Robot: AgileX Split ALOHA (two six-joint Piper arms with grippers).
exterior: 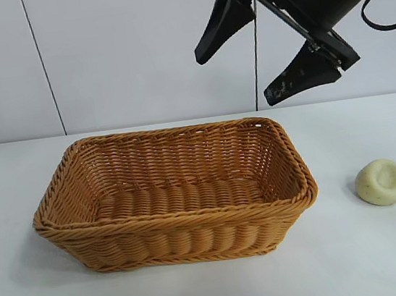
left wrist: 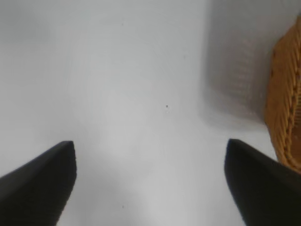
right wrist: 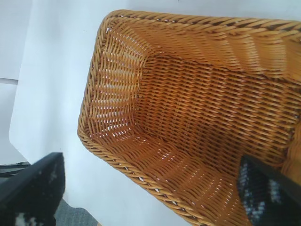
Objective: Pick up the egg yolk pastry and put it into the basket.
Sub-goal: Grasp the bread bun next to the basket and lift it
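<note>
The egg yolk pastry, a small pale yellow bun with a dimple on top, lies on the white table to the right of the basket. The orange-brown wicker basket has nothing in it, as the right wrist view shows of the basket too. My right gripper hangs open high above the basket's back right corner, well above and left of the pastry, holding nothing. My left gripper is open over bare table beside the basket's edge; it is out of the exterior view.
The white table runs on all sides of the basket, with a pale wall behind. The right wrist view shows the table's edge with darker floor beyond it.
</note>
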